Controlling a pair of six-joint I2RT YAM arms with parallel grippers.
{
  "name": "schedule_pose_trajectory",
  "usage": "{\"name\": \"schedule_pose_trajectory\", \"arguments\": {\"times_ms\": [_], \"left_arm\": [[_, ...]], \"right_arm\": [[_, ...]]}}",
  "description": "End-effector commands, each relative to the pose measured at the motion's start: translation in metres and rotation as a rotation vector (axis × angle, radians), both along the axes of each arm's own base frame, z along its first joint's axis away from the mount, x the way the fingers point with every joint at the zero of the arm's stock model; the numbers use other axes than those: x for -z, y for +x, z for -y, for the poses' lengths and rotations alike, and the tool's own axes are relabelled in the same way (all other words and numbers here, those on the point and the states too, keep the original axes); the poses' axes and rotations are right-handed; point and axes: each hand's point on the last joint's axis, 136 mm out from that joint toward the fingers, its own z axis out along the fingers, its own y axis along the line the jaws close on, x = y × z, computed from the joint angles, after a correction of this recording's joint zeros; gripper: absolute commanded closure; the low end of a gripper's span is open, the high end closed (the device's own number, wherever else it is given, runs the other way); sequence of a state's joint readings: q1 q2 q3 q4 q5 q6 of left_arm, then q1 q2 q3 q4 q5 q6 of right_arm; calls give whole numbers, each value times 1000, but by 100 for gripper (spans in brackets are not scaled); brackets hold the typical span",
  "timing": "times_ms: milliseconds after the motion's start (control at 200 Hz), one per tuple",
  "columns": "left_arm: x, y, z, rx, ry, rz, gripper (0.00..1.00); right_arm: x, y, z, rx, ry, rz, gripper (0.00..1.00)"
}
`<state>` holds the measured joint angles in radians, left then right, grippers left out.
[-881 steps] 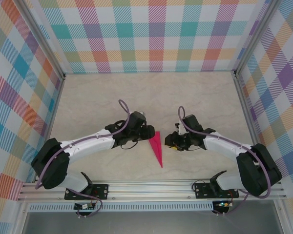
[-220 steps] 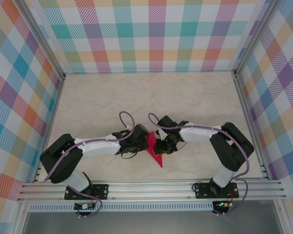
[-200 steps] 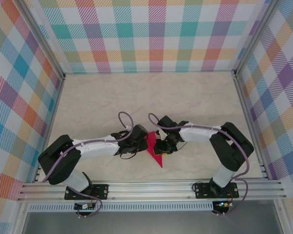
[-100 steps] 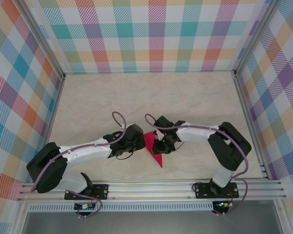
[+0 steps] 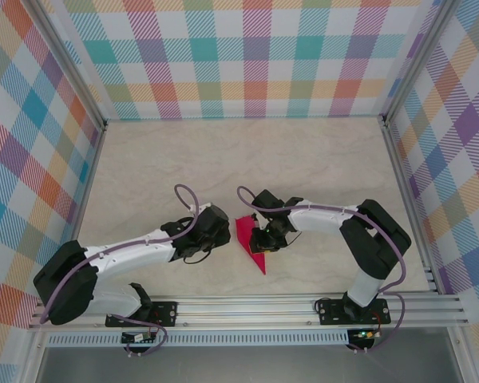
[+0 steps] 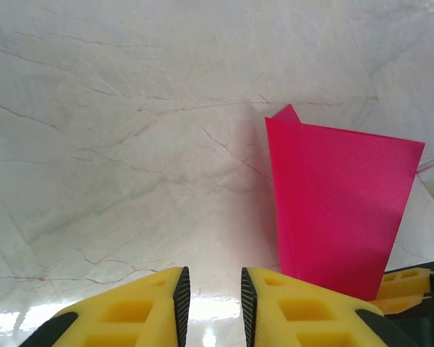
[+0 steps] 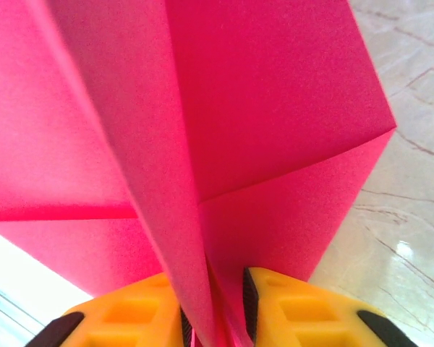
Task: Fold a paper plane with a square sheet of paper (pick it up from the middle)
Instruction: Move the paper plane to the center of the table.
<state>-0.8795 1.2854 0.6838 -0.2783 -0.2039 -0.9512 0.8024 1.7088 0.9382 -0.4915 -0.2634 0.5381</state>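
The square sheet of paper stands folded as a magenta-pink paper plane point(image 5: 249, 238) on the table's middle, its point toward the near edge. My right gripper point(image 5: 261, 239) is shut on its centre ridge; in the right wrist view the pink folds point(image 7: 260, 123) rise from between the yellow fingers point(image 7: 304, 303), with the right gripper point(image 7: 213, 285) pinching them. My left gripper point(image 5: 223, 234) sits just left of the plane, apart from it. In the left wrist view the left gripper point(image 6: 211, 282) is slightly open over bare table, and the paper plane point(image 6: 336, 195) stands up to its right.
The marble-patterned tabletop point(image 5: 247, 159) is fenced by checked walls and aluminium posts point(image 5: 399, 159). An aluminium rail point(image 5: 247, 307) with both arm bases runs along the near edge.
My left arm has drawn back to the left, away from the plane. The right gripper has stayed on the ridge, and the plane's left wing now shows wider from above.
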Motion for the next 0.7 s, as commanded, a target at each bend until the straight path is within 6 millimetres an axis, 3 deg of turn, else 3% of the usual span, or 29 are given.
{"name": "schedule_pose_trajectory", "arguments": {"times_ms": [0,105,230,390,570,695], "left_arm": [[0,-4,-22,-46,29,6,72],[-3,-7,-32,-65,26,17,71],[-3,-10,-48,-100,40,17,71],[-6,-11,-64,-130,48,34,70],[-13,-12,-79,-152,38,53,69],[-13,-13,-85,-154,29,62,68]], "right_arm": [[-5,3,0,2,-30,22,80],[-13,11,1,10,-57,61,90],[-24,29,6,18,-125,133,95],[-45,76,8,69,-233,229,94],[-31,129,7,190,-290,162,92],[-20,148,2,194,-351,138,92]]}}
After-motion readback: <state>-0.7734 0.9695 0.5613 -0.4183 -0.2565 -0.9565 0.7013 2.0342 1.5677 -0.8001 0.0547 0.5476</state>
